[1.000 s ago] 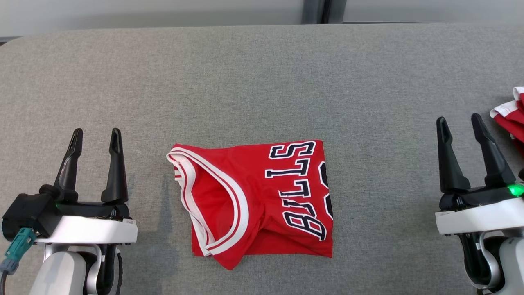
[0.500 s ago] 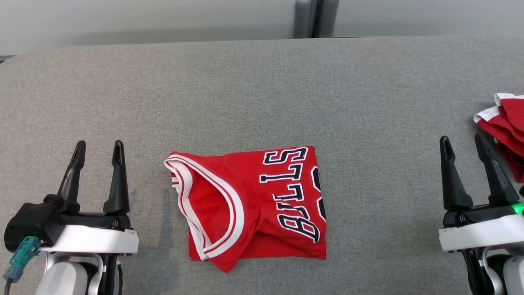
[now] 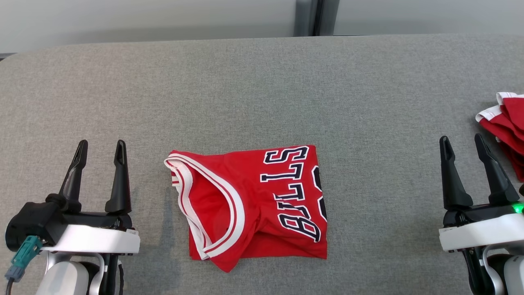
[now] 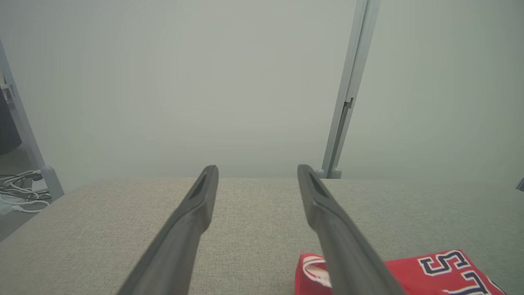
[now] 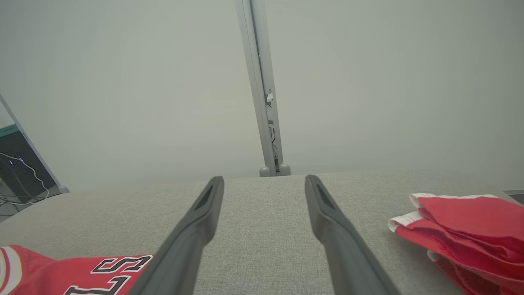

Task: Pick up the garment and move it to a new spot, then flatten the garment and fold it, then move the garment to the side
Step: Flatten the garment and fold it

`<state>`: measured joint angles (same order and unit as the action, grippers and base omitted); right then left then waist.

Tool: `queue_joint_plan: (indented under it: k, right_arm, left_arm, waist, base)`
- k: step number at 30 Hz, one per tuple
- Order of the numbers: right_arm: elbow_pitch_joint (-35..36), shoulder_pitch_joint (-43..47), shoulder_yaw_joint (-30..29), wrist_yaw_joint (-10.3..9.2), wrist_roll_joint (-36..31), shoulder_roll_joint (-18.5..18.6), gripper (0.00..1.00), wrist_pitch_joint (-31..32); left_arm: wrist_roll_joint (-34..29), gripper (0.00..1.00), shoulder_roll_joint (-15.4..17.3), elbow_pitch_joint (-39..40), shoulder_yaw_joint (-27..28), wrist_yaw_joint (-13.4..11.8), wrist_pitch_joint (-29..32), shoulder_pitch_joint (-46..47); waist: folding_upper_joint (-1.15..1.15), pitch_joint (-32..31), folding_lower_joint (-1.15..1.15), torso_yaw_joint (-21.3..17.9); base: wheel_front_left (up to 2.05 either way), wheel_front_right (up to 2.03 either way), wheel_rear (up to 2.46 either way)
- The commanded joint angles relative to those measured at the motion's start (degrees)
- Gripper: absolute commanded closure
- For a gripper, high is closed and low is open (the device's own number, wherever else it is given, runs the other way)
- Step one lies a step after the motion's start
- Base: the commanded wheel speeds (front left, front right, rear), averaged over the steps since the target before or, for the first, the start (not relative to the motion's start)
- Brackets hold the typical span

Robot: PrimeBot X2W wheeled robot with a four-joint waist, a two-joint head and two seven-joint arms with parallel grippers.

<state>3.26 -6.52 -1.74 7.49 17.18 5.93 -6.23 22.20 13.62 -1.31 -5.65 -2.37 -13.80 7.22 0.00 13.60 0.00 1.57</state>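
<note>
Head view: a red jersey (image 3: 249, 205) with white trim and dark block lettering lies folded into a rough rectangle near the front middle of the grey tabletop (image 3: 262, 82), apart from both hands. The left hand (image 3: 102, 143) sits well to its left and the right hand (image 3: 461, 138) well to its right, each with its 2 dark fingers spread wide. A heap of red cloth (image 3: 505, 123) lies at the tabletop's right edge, just beside the right hand. Left wrist view: the spread fingers frame grey fabric, with the jersey's corner at lower right. Right wrist view: the jersey peeks in at lower left and the red heap lies at right, the fingers parted over the tabletop between them.
</note>
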Motion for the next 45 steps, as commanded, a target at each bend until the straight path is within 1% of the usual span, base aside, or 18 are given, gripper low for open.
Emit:
queue_joint_plan:
  k: [1,14,15,17,20,26,30,31,36,40,45]
  right_arm:
    - [0.22,-0.18,-0.29,0.02,-0.22,0.37,0.00,0.14]
    - [-0.62,-1.04,0.15,0.02,-0.21,0.99,0.00,-0.57]
    - [-0.46,-1.30,0.31,0.02,-0.02,0.89,0.25,-0.87]
    - [-0.95,-1.22,1.35,0.02,-0.03,1.00,1.00,-0.55]
    - [-1.49,-1.41,2.67,0.02,0.01,1.30,1.00,-0.14]
    - [-2.43,-3.00,10.60,0.02,0.19,1.82,1.00,0.83]
    - [-2.95,-3.84,18.15,0.02,0.58,2.39,1.00,1.80]
    - [-3.35,-4.38,22.36,0.02,1.19,2.80,1.00,2.19]
    - [-5.28,-6.37,32.48,0.02,3.39,3.17,1.00,2.74]
    - [-7.96,-8.77,38.32,0.02,5.31,3.32,1.00,2.27]
    - [-12.79,-11.61,42.73,0.02,7.34,3.17,1.00,1.96]
  left_arm:
    - [0.06,0.00,0.37,0.08,0.00,-0.25,-0.13,0.28]
    - [0.45,0.00,0.72,0.12,-0.23,-0.41,-0.38,0.63]
    - [0.46,0.00,0.71,0.11,-0.28,-0.39,-0.41,0.74]
    - [0.48,0.00,0.68,0.05,-0.38,-0.35,-0.33,0.98]
    - [0.49,0.00,0.64,-0.07,-0.43,-0.27,-0.40,1.21]
    - [0.42,0.00,0.35,-0.50,-0.64,-0.05,-0.72,1.56]
    - [0.28,0.00,0.19,-0.66,-0.84,0.06,-0.81,1.82]
    - [0.20,0.00,0.15,-0.76,-0.92,0.07,-0.90,1.85]
    - [0.14,0.00,-0.10,-1.01,-1.08,0.25,-1.03,2.44]
    - [0.18,0.00,-0.41,-1.34,-1.13,0.33,-1.04,2.88]
    - [0.21,0.00,-0.91,-1.72,-1.10,0.51,-1.16,2.85]
  waist:
    - [0.00,0.01,0.00,0.11]
    - [0.00,0.35,0.00,0.42]
    - [0.00,0.43,0.00,0.53]
    - [0.00,0.58,0.00,0.77]
    - [0.00,0.75,0.00,1.05]
    - [0.00,1.08,0.00,1.75]
    - [0.00,1.40,0.00,2.25]
    - [0.00,1.61,0.00,2.47]
    - [0.00,2.09,0.00,3.04]
    - [0.00,2.39,0.00,3.70]
    - [0.00,2.53,0.00,4.43]
  base:
    - [0.00,0.00,0.00]
    - [0.00,0.00,0.00]
    - [0.00,0.00,0.00]
    - [0.00,0.00,0.00]
    - [0.00,0.00,0.00]
    - [0.00,0.00,0.00]
    - [0.00,0.00,0.00]
    - [0.00,0.00,0.00]
    - [0.00,0.00,0.00]
    - [0.00,0.00,0.00]
    - [0.00,0.00,0.00]
